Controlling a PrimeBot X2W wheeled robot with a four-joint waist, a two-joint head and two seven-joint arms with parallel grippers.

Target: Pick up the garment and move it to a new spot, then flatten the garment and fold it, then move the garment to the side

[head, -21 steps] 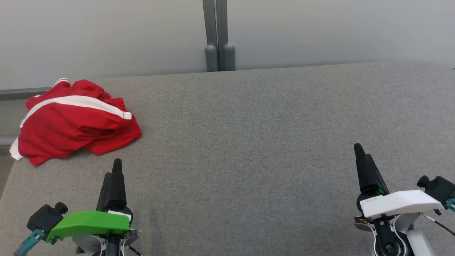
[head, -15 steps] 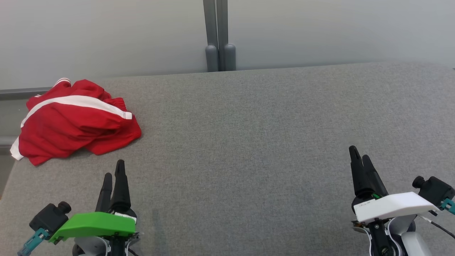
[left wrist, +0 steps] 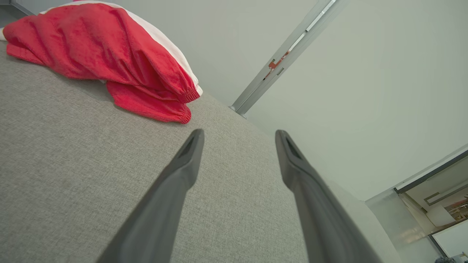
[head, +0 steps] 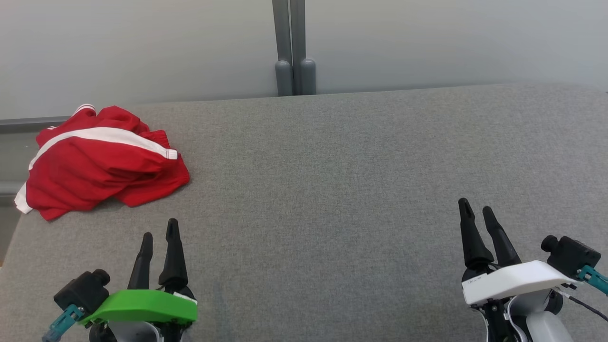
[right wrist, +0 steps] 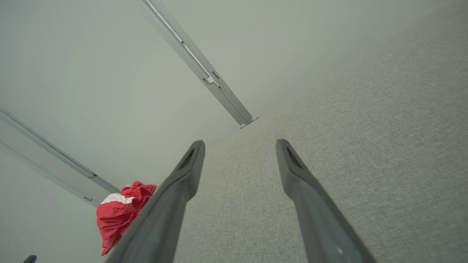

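Observation:
The garment (head: 97,164) is red with white stripes and lies crumpled at the far left corner of the grey table (head: 332,180). It also shows as a red heap (left wrist: 109,58) in the left wrist view and small and distant (right wrist: 119,212) in the right wrist view. My left gripper (head: 160,229) hovers near the front left, a short way in front of the garment, open and empty. Low at the front right is my right gripper (head: 475,206), also open with nothing between its fingers.
A pale wall with a grey vertical post (head: 293,47) runs behind the table. The table's left edge (head: 9,237) lies just beside the garment. Bare grey cloth stretches between the two grippers.
Both grippers have turned at the wrist, so their two fingers now show spread apart. The left one has shifted slightly right and the right one slightly left and toward the front.

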